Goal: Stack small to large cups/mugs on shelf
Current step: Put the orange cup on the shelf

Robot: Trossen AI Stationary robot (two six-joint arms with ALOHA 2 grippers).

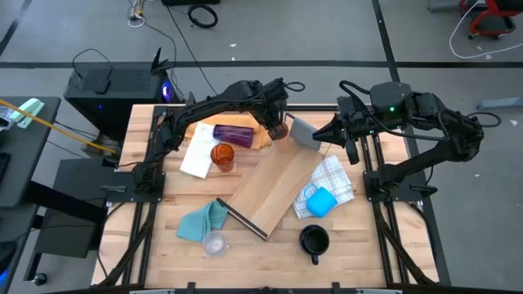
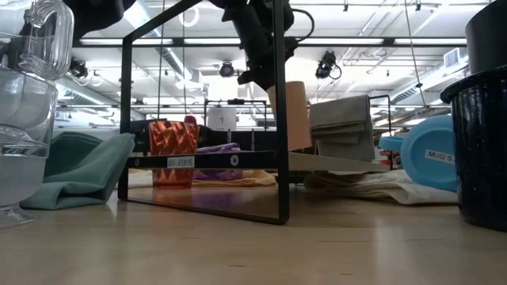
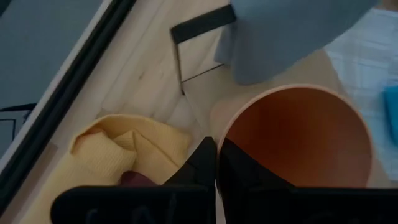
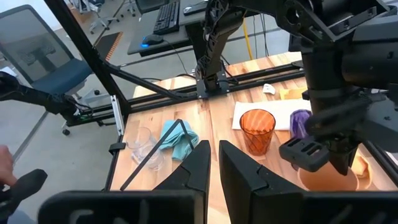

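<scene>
Left gripper (image 1: 279,129) clamps the tan cup's (image 2: 288,115) rim at the shelf's (image 1: 275,186) grey end. Right gripper (image 1: 344,140), slightly open, empty, hovers beside. Blue mug (image 2: 428,152) reads "MUG 5".

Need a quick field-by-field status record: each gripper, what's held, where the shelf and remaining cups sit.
left gripper: shut on tan cup rim, at the far end of the shelf
right gripper: slightly open, empty, beside the shelf's grey end panel
shelf: lying diagonally across table centre
amber cup: upright beside white paper
purple tumbler: on its side on yellow cloth
light blue mug: on checked cloth
dark mug: near edge
clear cups: by teal cloth
</scene>
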